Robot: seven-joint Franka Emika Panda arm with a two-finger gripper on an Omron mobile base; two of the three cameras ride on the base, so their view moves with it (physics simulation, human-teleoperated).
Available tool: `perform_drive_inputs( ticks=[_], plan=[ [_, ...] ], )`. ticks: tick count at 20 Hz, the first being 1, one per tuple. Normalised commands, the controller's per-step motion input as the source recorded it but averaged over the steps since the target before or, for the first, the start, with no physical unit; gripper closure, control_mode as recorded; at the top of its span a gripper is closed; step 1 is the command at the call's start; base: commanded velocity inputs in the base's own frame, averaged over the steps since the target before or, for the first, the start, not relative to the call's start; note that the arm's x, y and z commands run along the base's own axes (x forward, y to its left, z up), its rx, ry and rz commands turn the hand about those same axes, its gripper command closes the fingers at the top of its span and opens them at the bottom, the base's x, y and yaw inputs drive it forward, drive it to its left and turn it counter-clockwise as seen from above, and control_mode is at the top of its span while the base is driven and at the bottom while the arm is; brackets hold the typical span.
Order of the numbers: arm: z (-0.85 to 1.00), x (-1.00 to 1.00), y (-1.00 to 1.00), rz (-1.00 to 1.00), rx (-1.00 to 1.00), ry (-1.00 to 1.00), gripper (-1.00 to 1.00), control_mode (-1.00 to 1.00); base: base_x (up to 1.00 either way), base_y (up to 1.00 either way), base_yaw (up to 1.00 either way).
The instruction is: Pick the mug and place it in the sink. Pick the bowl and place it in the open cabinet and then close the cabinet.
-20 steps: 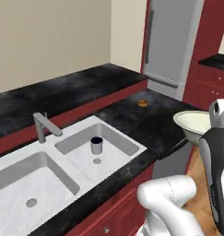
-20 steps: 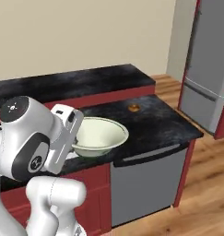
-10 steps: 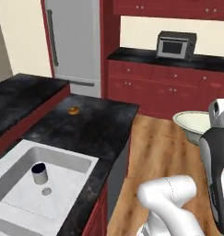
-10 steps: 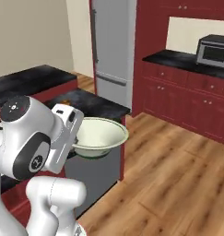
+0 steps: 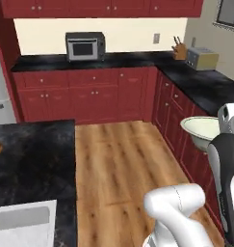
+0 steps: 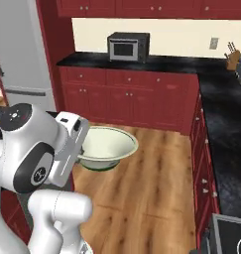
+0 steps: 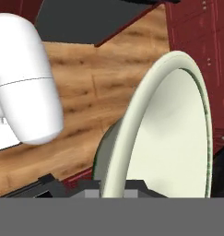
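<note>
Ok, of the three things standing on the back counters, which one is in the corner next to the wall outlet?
The knife block: brown, handles sticking up, just right of the outlet. The microwave sits far left; the toaster is further along the right-hand counter.

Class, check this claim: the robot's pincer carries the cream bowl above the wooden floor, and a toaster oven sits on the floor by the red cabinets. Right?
Not quite. The pincer does carry the bowl above the wooden floor, but the toaster oven sits on the black counter, as the right base view shows.

Cream-white bowl with thin dark green rim; dark red cabinets; speckled black countertops; honey-brown plank floor; black-and-grey microwave at twelve o'clock.
</note>
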Motion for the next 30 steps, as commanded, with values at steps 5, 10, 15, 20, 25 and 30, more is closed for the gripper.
perform_drive_inputs(
  ticks=[5, 10, 15, 20, 25, 30],
  plan=[
    [0.0, 0.0, 0.0, 0.0, 0.0, 0.0, 1.0, 1.0, -0.1, -0.19, -0.77],
    [0.0, 0.0, 0.0, 0.0, 0.0, 0.0, 1.0, 1.0, -0.33, -0.11, -0.73],
    [0.0, 0.0, 0.0, 0.0, 0.0, 0.0, 1.0, 1.0, -0.7, -0.04, -0.6],
    [0.0, 0.0, 0.0, 0.0, 0.0, 0.0, 1.0, 1.0, -0.68, -0.08, -0.54],
    [0.0, 0.0, 0.0, 0.0, 0.0, 0.0, 1.0, 1.0, -0.67, -0.13, -0.51],
    [0.0, 0.0, 0.0, 0.0, 0.0, 0.0, 1.0, 1.0, -0.65, -0.13, -0.49]
  ],
)
